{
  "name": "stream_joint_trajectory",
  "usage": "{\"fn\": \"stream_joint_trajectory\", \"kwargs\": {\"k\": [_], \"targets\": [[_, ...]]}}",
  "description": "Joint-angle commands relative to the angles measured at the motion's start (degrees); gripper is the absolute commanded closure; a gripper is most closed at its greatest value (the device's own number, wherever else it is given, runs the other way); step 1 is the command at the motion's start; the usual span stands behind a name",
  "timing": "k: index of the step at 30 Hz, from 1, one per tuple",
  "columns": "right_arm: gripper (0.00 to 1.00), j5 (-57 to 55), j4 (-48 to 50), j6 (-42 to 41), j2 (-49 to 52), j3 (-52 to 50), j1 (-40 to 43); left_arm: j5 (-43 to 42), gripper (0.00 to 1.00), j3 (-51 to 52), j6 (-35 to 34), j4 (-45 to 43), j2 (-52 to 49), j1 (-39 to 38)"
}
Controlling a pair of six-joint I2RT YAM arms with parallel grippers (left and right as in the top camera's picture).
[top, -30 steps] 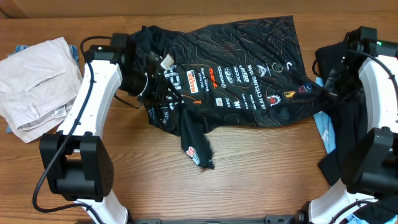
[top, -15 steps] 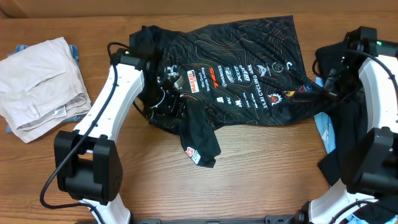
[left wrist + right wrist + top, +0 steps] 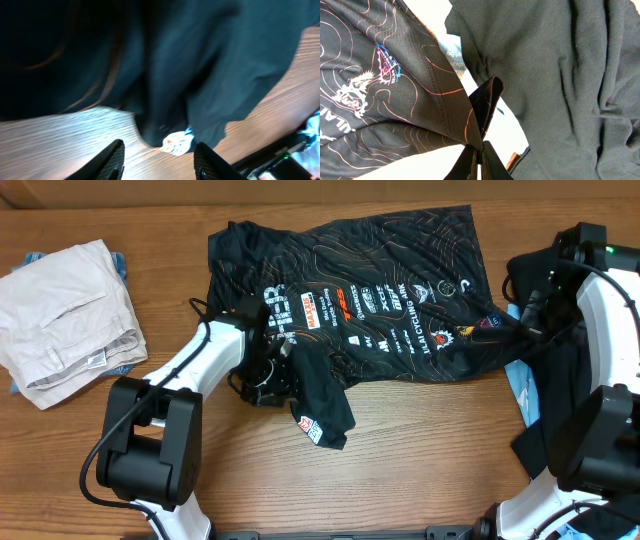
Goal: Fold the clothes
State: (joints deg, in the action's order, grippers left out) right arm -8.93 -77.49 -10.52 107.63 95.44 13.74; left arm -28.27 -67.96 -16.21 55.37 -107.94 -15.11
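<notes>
Left fingers [image 3: 111, 159] apart, jersey [image 3: 400, 290] just ahead, right fingers [image 3: 493, 165] pinching it

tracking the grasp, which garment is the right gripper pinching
The black jersey with orange contour lines, not the plain black garment or the beige one.

The jersey [image 3: 400, 290] lay across the surface [image 3: 430, 470] from centre toward 12 o'clock. A folded garment [image 3: 65, 315] sat apart at 9 o'clock. At 3 o'clock lay a second garment [image 3: 565, 390], just beside the jersey's corner. That corner sat in the right tool [image 3: 479, 152], and the left tool [image 3: 157, 160] was at the jersey's 8 o'clock edge.
</notes>
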Motion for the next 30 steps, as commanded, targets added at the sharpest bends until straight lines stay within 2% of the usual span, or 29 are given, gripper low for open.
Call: {"fn": "stream_joint_trajectory", "kwargs": {"k": [1,6,12,13,15,16,17,20,24,27,30], "targets": [[0.96,0.22,0.24,-0.59,-0.90,0.04,-0.15,-3.02,0.50,1.38,-3.98,-2.89,-0.11,-1.33],[0.96,0.20,0.24,-0.59,-0.90,0.04,-0.15,-2.86,0.51,3.32,-7.06,-6.38,-0.11,-1.68],[0.96,0.22,0.26,-0.61,-0.90,0.04,-0.15,-0.33,0.59,3.93,-8.28,-8.68,-0.11,-1.75],[0.96,0.22,0.26,-0.61,-0.90,0.04,-0.15,-0.02,0.64,3.93,-8.31,-9.01,-0.11,-1.75],[0.96,0.22,0.28,-0.61,-0.90,0.04,-0.15,0.24,0.81,3.93,-8.28,-10.08,-0.11,-1.75],[0.96,0.22,0.26,-0.61,-0.90,0.04,-0.15,0.35,0.93,3.93,-8.26,-10.86,-0.11,-1.75],[0.96,0.22,0.26,-0.61,-0.90,0.04,-0.15,0.48,0.96,3.91,-8.26,-11.39,-0.11,-1.75],[0.96,0.22,0.28,-0.61,-0.90,0.04,-0.15,2.29,0.96,2.91,-8.02,-11.02,0.26,-1.25],[0.96,3.19,0.31,0.42,-0.90,0.07,-0.15,7.30,0.96,-2.54,-4.00,-3.19,4.76,1.88],[0.96,7.45,-0.17,1.77,-1.03,1.86,-0.15,10.67,0.96,-11.28,0.98,4.94,14.08,9.25],[0.96,8.87,-0.79,1.79,-2.10,3.54,-0.15,10.08,0.96,-16.74,1.66,8.00,19.23,15.13]]}}
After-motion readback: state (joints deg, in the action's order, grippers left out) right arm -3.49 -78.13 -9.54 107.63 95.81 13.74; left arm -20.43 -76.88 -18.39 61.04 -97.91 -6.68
